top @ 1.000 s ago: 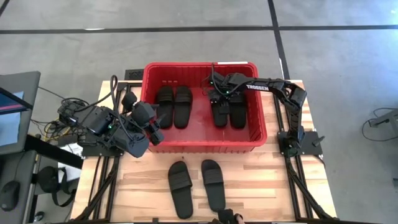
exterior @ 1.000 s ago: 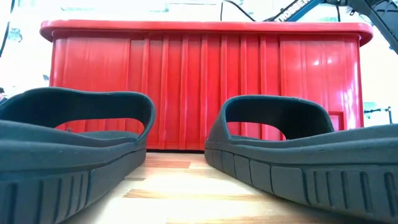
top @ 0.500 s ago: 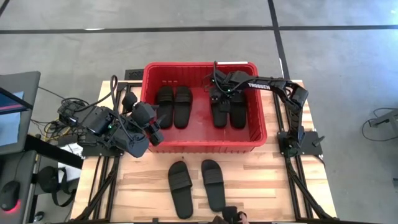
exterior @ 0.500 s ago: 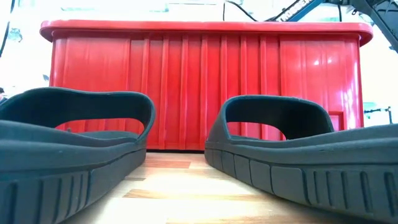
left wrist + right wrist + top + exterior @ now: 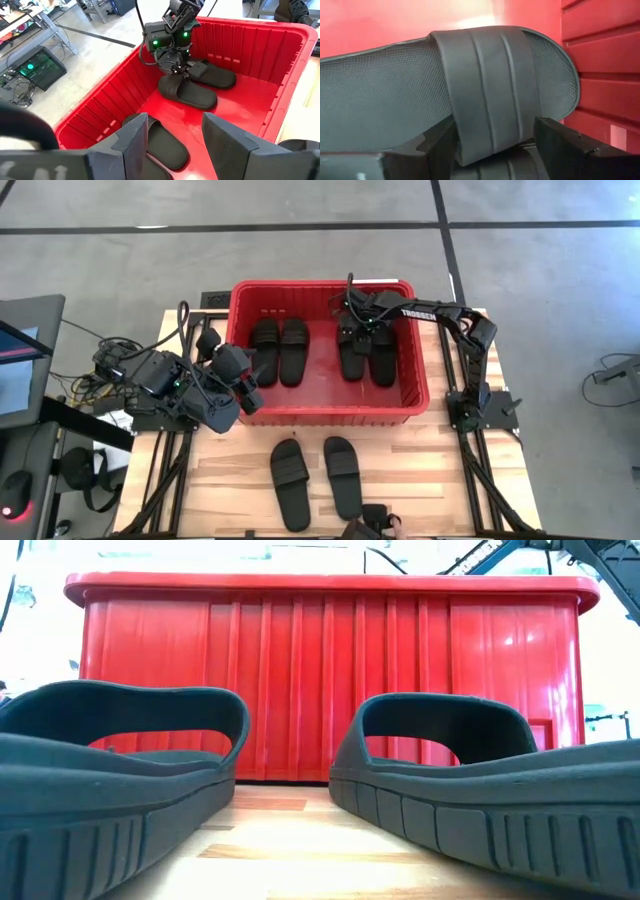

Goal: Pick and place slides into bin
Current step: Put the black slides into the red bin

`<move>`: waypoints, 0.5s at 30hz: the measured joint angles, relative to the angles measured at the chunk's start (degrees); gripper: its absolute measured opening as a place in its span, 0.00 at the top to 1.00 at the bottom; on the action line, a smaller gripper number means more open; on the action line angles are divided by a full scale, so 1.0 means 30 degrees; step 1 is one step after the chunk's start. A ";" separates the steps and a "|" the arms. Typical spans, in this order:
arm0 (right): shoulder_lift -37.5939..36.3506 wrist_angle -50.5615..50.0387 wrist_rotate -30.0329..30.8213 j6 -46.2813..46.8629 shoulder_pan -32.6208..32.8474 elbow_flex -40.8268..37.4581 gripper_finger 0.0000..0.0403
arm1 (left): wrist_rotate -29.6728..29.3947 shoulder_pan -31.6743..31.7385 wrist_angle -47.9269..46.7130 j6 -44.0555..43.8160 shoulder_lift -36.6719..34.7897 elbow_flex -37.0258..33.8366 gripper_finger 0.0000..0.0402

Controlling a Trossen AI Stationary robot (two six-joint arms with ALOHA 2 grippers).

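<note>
Four slides [image 5: 279,350] are being kept in the red bin [image 5: 415,408] at the surface's far edge, two more [image 5: 345,474] near its front edge. The right hand [image 5: 355,332] is being held wide astride a sandal strap [image 5: 492,90] inside the bin. The left hand [image 5: 250,395] is being held open over the bin's left rim, holding nothing.

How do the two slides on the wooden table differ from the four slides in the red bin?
The two slides on the table lie on bare wood in front of the bin, not yet placed; the four slides in the bin rest on its red floor. No gripper is near the table pair; the right gripper stands open at one bin slide's strap. All six are black, in side-by-side pairs.
</note>
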 joint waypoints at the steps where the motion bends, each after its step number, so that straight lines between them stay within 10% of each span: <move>1: 0.0000 0.0007 0.0010 0.0002 -0.0050 0.0000 0.40 | 0.0000 0.0000 0.0000 0.0000 0.0000 0.0000 0.56; 15: 0.0000 -0.0058 -0.1372 0.0133 -0.0218 0.0007 0.40 | -0.0003 0.0000 0.0000 -0.0015 0.0000 0.0000 0.56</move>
